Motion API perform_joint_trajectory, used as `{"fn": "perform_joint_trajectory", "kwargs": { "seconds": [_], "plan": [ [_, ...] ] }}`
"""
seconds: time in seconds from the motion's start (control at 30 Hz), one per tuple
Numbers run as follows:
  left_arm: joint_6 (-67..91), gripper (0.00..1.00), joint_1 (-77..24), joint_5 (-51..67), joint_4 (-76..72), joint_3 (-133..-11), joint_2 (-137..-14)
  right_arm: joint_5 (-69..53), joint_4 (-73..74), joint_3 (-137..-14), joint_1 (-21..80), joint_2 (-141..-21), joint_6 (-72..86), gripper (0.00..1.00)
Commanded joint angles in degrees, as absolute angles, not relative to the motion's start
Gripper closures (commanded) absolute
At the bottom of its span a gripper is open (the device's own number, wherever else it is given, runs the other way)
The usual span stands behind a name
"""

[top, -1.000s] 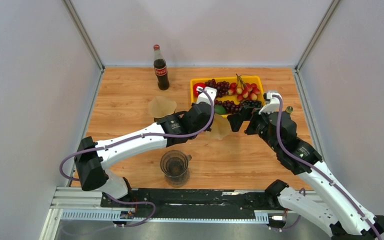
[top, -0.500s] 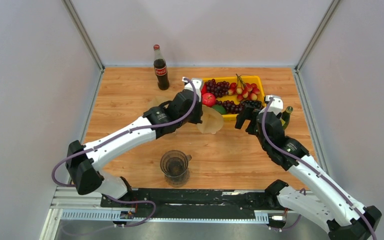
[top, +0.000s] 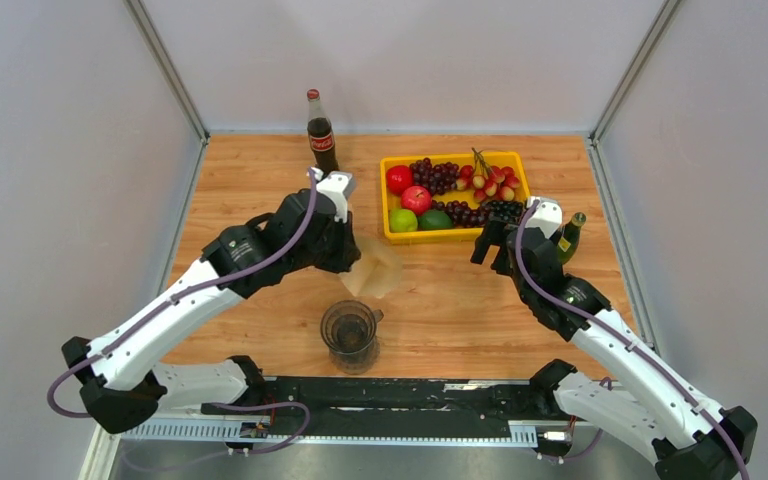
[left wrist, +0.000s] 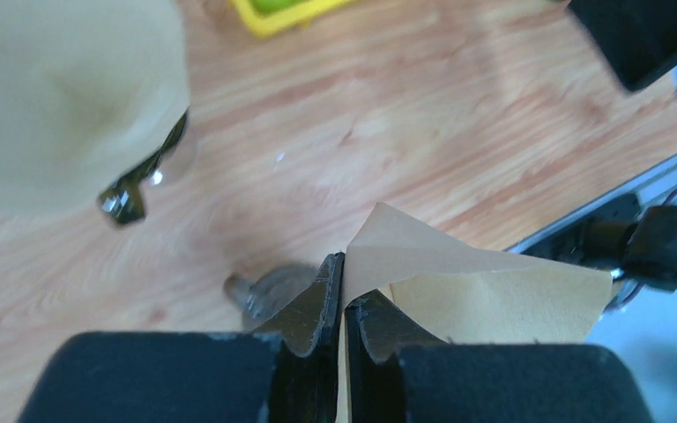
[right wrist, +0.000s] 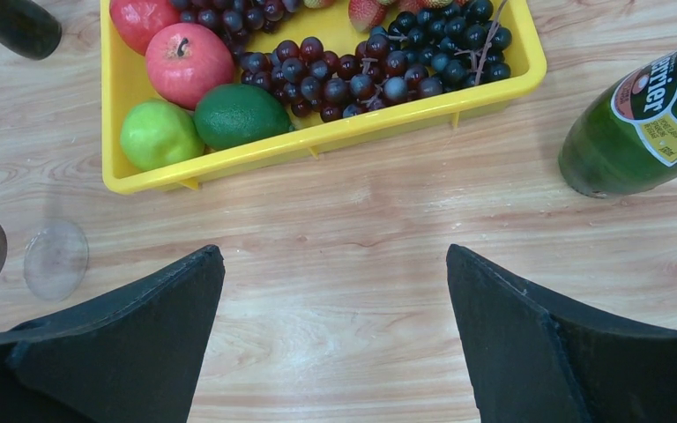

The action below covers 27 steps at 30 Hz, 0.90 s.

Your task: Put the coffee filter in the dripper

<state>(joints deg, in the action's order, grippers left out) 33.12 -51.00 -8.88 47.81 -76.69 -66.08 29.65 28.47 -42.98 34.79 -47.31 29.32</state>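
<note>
Wooden bench (top: 460, 310) under both arms: left tool (left wrist: 342, 291) pinches the coffee filter (left wrist: 485, 295) by its edge, just beyond the glass dripper (top: 350, 332); right tool (right wrist: 333, 256) gapes wide, empty, near the yellow tray (right wrist: 335, 139)

Wooden table (top: 480, 310) carries yellow tray (right wrist: 335, 134) at rear right w/ red apple (right wrist: 189, 63), pale green fruit (right wrist: 157, 134), dark lime (right wrist: 240, 115) & dark grapes (right wrist: 353, 75) inside; cola bottle (top: 321, 137) upright left of tray, apart; green Perrier bottle (right wrist: 643, 123) near tray's right end, not touching.
</note>
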Motion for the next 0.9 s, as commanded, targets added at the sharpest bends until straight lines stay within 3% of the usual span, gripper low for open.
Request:
{"fn": "perform_joint_trajectory", "kwargs": {
  "seconds": [0.0, 0.43, 0.87],
  "plan": [
    [34.60, 0.88, -51.09, -7.35, 64.32, -79.11, -62.17, 30.38, 27.22, -42.83, 34.54, -46.53, 29.78, 0.00],
    [34.26, 0.86, -50.99, 4.01, 69.30, -74.38, -58.89, 29.32, 27.14, -42.84, 34.52, -48.55, 29.18, 0.00],
    [34.71, 0.81, -51.06, 5.75, 64.58, -67.42, -60.20, 28.44, 27.12, -42.89, 34.59, -49.11, 28.64, 0.00]
  ]
}}
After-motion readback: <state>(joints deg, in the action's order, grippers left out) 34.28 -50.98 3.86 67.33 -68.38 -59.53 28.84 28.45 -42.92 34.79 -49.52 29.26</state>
